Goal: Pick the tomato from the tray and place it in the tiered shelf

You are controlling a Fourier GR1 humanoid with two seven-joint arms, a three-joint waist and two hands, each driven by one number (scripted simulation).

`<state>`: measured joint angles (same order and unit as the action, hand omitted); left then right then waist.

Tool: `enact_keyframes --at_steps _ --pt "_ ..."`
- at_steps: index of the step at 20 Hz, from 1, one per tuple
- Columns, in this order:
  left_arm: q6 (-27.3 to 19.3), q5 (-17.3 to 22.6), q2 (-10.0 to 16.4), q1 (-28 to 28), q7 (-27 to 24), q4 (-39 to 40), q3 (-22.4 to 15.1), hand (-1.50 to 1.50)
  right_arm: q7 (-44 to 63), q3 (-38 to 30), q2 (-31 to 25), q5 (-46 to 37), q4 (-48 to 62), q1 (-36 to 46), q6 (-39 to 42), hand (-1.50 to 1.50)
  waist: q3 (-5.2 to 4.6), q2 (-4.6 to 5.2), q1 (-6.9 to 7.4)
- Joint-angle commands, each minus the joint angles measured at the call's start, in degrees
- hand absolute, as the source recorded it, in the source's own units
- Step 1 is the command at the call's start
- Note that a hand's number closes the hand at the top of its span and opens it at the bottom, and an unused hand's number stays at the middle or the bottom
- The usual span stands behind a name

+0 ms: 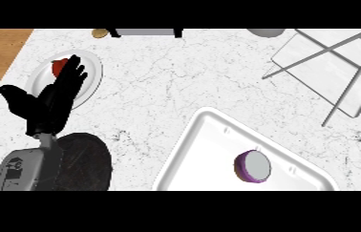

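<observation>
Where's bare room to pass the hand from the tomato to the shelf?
The widest bare counter lies between the plate and the tiered shelf, above the white tray. The tray is bare except for a purple-rimmed round item. Crowded: the left, where the left hand covers part of the tomato.

a kitchen: white marbled counter (176, 83), round plate (94, 71), white tray (185, 145), wire tiered shelf (321, 66) at the far right
</observation>
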<state>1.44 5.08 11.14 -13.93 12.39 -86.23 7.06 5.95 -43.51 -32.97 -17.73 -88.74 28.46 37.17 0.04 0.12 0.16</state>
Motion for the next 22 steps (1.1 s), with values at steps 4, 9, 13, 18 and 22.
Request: enact_keyframes --at_steps 4,9,13,18,22 --pt "0.25 0.09 -0.67 -3.1 1.01 2.57 -0.27 0.0 -9.66 3.39 -6.6 -2.56 15.89 1.88 -6.02 1.5 -0.02 0.04 0.15" --pt "-2.58 -2.8 -3.39 -2.22 -1.96 2.46 -2.23 0.0 -10.58 2.7 -6.74 -7.85 25.68 4.32 -16.98 -1.5 0.01 0.27 0.61" --pt "0.05 0.0 0.02 -1.94 1.75 -0.2 0.39 0.0 -16.4 2.6 -9.87 -4.86 33.47 9.14 -18.9 -1.5 0.0 0.08 0.57" --pt "-0.64 -0.93 -1.47 -0.47 0.84 -0.34 -0.69 0.0 -21.41 0.5 -13.72 -2.03 40.79 12.32 -20.83 -1.5 0.0 0.1 0.48" --pt "-0.44 -0.57 -0.86 -1.35 3.25 -2.26 -0.65 0.0 -23.5 2.13 -19.65 -1.94 51.75 17.02 -18.29 -1.5 0.01 0.21 0.85"
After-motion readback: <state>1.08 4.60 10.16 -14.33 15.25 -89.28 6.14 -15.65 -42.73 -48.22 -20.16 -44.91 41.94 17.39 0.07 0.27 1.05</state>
